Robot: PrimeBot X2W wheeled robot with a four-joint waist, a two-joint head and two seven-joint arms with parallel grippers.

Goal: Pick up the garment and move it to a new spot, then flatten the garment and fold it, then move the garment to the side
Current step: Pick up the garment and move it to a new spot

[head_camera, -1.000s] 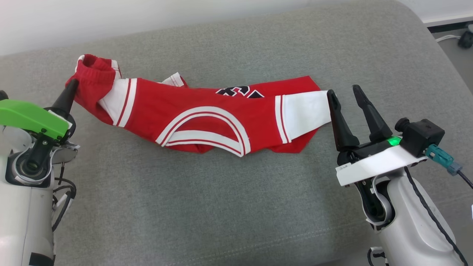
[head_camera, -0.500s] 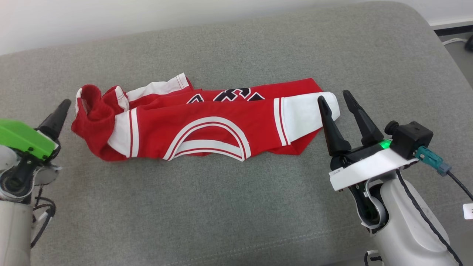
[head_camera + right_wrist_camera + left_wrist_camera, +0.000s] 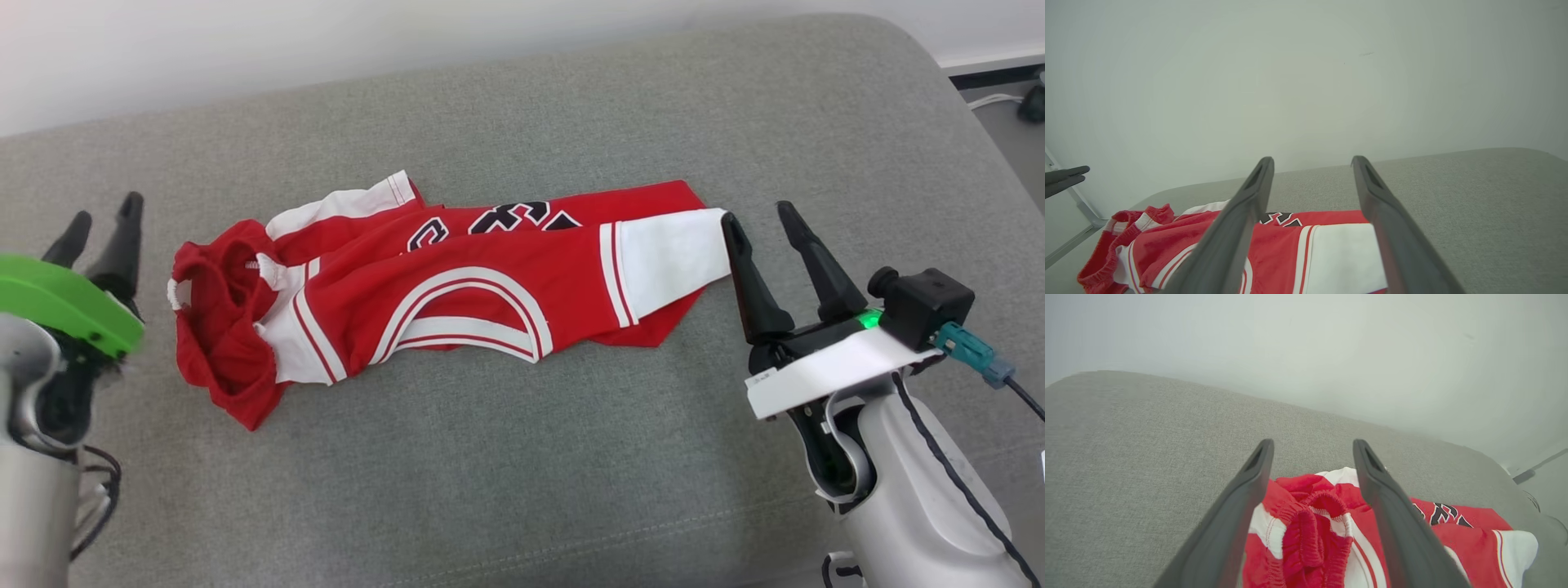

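Observation:
A red garment (image 3: 457, 286) with white panels and black lettering lies stretched left to right across the grey cushion (image 3: 490, 457). Its elastic waistband end (image 3: 220, 327) is bunched at the left. My left gripper (image 3: 104, 211) hovers open a little to the left of that bunched end, apart from it. In the left wrist view the crumpled waistband (image 3: 1306, 539) lies below the open gripper (image 3: 1313, 443). My right gripper (image 3: 756, 214) is open at the garment's white right end, its left fingertip at the cloth's edge. The right wrist view shows that white panel (image 3: 1339, 253) under the open gripper (image 3: 1312, 160).
A pale wall (image 3: 245, 41) runs behind the cushion. The cushion's rounded right corner (image 3: 922, 65) drops to a floor with a white cable (image 3: 992, 100). Bare grey fabric spreads in front of the garment toward the stitched front seam (image 3: 571, 547).
My left gripper let go of the lifted waistband, opened and drew back to the left. The bunched end dropped onto the cushion. My right gripper stayed open by the white end.

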